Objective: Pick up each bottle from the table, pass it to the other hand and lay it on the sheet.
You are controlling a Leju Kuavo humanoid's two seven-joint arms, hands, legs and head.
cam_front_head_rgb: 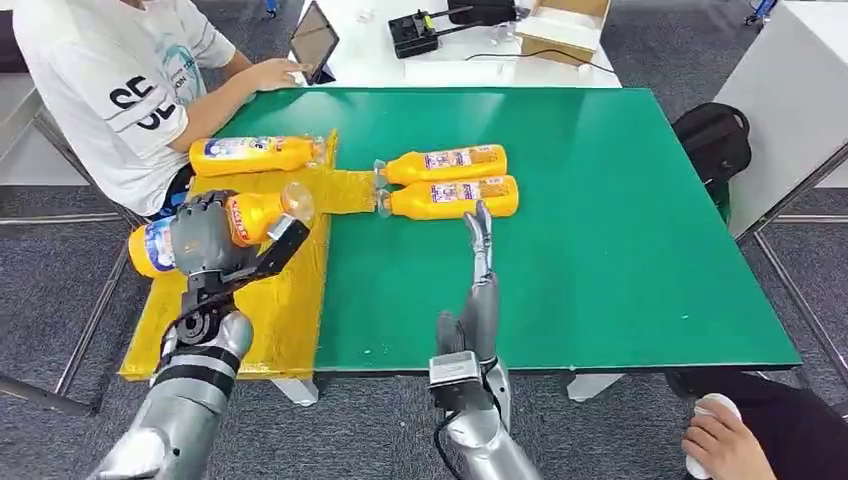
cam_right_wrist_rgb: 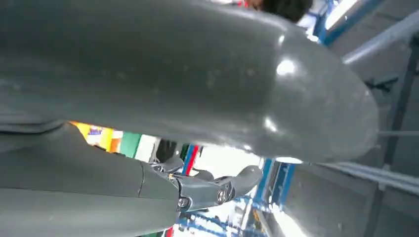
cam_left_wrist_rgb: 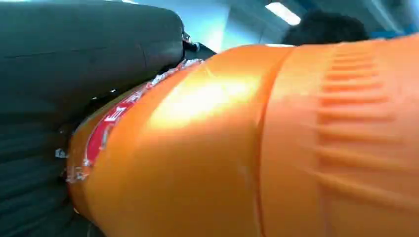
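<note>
Bottle in the left hand: an orange bottle with a blue-and-white label lies sideways in the grip, the grey fingers wrapped over its middle, its cap end poking out past the fingertips toward the table's centre and its base sticking out behind the knuckles. It hangs over the yellow sheet, well above it. In the left wrist view the bottle's ribbed orange body presses against the dark palm.

Beyond the fingertips of that hand, a second bottle lies on its side on the far part of the sheet. Two more bottles lie side by side on the green table, caps pointing to the sheet: the farther one and the nearer one, touching along their length.

The right hand holds nothing, its fingers stretched out straight and apart, fingertips high above the table.

A person in a white shirt sits past the sheet's far corner, one hand by a tablet. Another person's hand shows near the table's near right corner.
</note>
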